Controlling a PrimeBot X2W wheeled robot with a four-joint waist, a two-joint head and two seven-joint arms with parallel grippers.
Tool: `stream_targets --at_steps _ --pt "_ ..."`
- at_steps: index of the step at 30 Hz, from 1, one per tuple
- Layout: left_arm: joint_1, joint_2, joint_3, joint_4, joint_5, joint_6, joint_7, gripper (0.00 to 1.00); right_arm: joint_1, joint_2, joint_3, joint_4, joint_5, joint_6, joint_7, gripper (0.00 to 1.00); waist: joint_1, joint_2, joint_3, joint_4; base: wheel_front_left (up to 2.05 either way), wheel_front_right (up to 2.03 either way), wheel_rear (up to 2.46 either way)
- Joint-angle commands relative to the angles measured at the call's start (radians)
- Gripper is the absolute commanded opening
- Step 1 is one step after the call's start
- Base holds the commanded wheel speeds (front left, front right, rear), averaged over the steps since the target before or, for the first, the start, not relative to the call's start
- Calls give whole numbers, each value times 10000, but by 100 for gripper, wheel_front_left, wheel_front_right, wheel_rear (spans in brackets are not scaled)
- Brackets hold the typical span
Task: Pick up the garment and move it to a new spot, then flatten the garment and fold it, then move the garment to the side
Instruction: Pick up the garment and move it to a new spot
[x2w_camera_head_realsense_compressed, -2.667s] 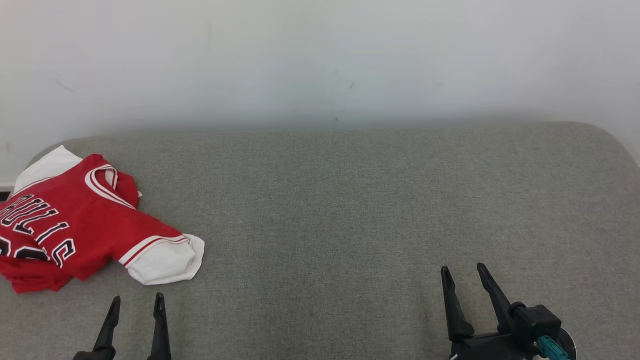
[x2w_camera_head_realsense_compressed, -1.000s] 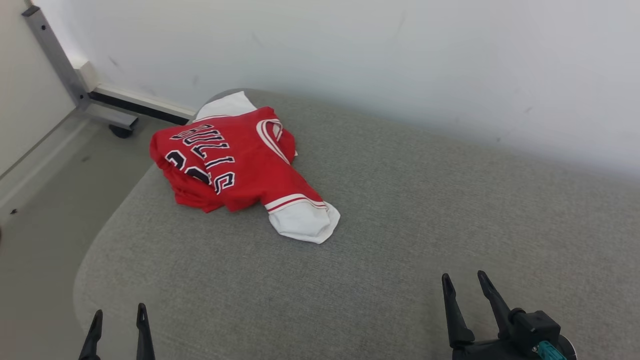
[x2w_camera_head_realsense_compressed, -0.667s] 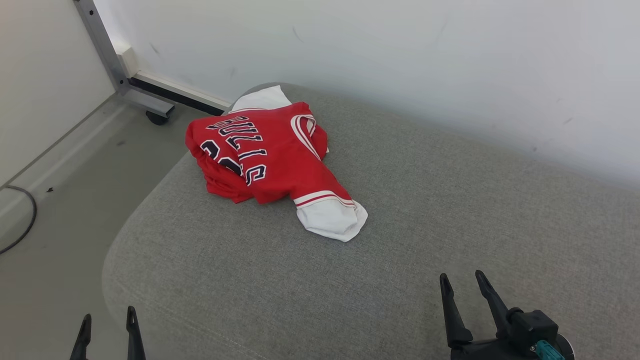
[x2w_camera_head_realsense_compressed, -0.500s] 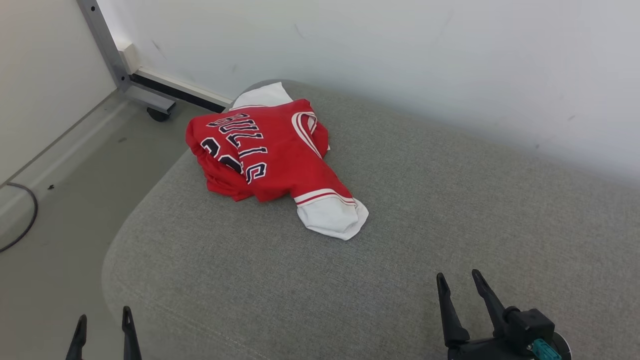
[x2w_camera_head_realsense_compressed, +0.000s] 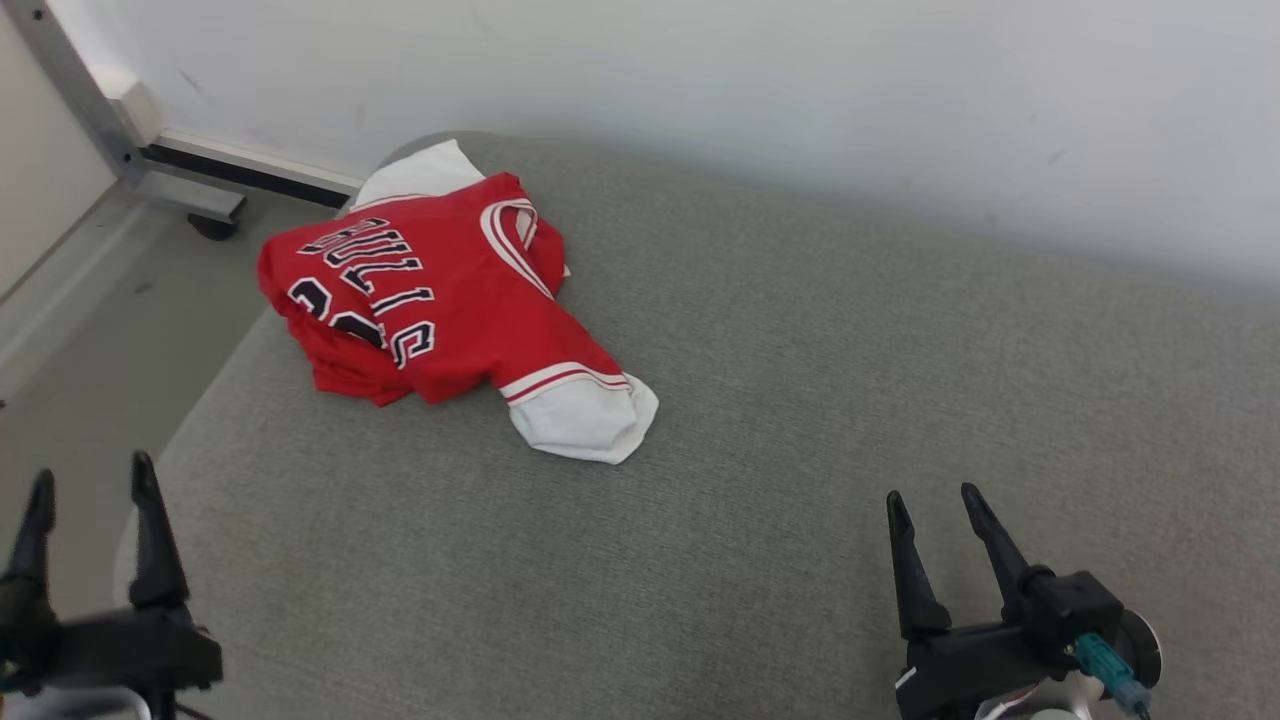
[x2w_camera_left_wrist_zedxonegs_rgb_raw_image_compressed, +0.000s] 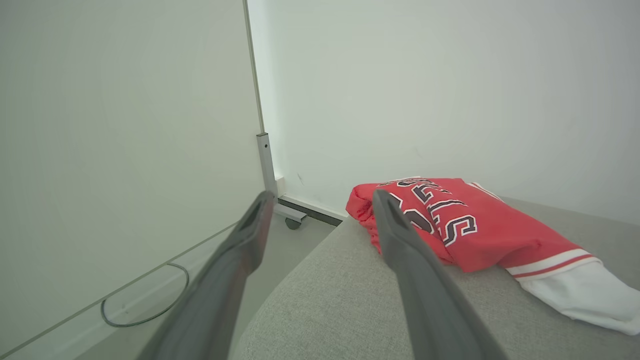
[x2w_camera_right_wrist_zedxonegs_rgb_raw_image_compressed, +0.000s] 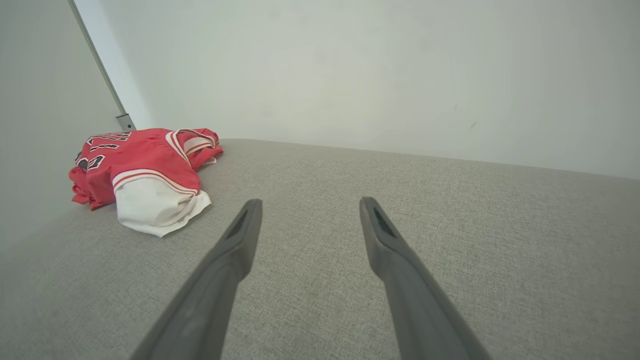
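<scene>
1. Left hand (x2w_camera_head_realsense_compressed: 90, 472): closest to you, at the lower left of the head view. Its fingers are spread wide with nothing between them. In its wrist view (x2w_camera_left_wrist_zedxonegs_rgb_raw_image_compressed: 321, 196) you see it at the surface's left edge, one finger over the floor and the other lined up with the jersey.
2. Right hand (x2w_camera_head_realsense_compressed: 932, 495): at your lower right, also spread wide and empty. It sits above bare fabric (x2w_camera_right_wrist_zedxonegs_rgb_raw_image_compressed: 310, 201), well apart from the jersey.
3. Surface (x2w_camera_head_realsense_compressed: 800, 400): grey woven upholstery with a rounded left corner.
4. Jersey (x2w_camera_head_realsense_compressed: 440, 300): red, lying in a rumpled heap on the far-left corner of the surface. The dark white-edged lettering faces up. One white sleeve (x2w_camera_head_realsense_compressed: 580, 420), banded red and white, points toward the middle of the surface. A second white part lies on the wall side.
5. Floor (x2w_camera_head_realsense_compressed: 100, 330): grey, to your left of the surface. A cable (x2w_camera_left_wrist_zedxonegs_rgb_raw_image_compressed: 145, 310) loops across it.
6. Frame (x2w_camera_head_realsense_compressed: 70, 90): a grey metal post, with a caster (x2w_camera_head_realsense_compressed: 212, 228) beyond the jersey.
7. Wall (x2w_camera_head_realsense_compressed: 700, 80): plain and pale, farthest back.
</scene>
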Motion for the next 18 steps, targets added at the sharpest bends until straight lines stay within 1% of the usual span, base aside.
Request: stream_targets --at_steps 1,3,4,6,7,8,10,11,13,18 --pt "-493 170 26 66 -129 -68 -34 100 -150 6 -60 -67 -89 -21 -10 100 0 0 768 -813 0 0 0" --pt "-1081 462 -21 265 -272 -110 -27 100 -297 6 -176 -200 -182 -21 -9 100 0 0 1074 -1133 0 0 0" --pt "-1081 462 -21 265 -272 -110 -27 100 -297 6 -176 -200 -182 -21 -9 100 0 0 1074 -1133 0 0 0" --pt "-1706 726 33 461 -546 -161 2 100 -435 9 -241 -340 -213 -21 -9 100 0 0 1376 -1475 0 0 0" --pt "-1994 922 -36 533 -496 -162 30 100 -502 8 -291 -406 -222 -21 -10 100 0 0 1526 -1644 0 0 0" --pt "-2333 988 -86 652 -663 -167 59 100 -547 8 -344 -455 -237 -21 -9 100 0 0 1660 -1778 0 0 0" --pt "-2847 1314 -230 902 -706 -206 201 100 -642 9 -368 -534 -228 -21 -7 100 0 0 1923 -2087 0 0 0" --pt "-3156 1359 -276 1004 -878 -215 242 100 -685 11 -406 -578 -219 -21 -9 100 0 0 2033 -2201 0 0 0" --pt "-3589 1692 -402 1245 -907 -236 372 100 -802 12 -420 -687 -182 -21 -8 100 0 0 2263 -2465 0 0 0" --pt "-4557 2285 -658 1951 -1247 -234 770 100 -981 14 -483 -892 -73 -21 -8 100 0 0 2722 -3048 0 0 0"
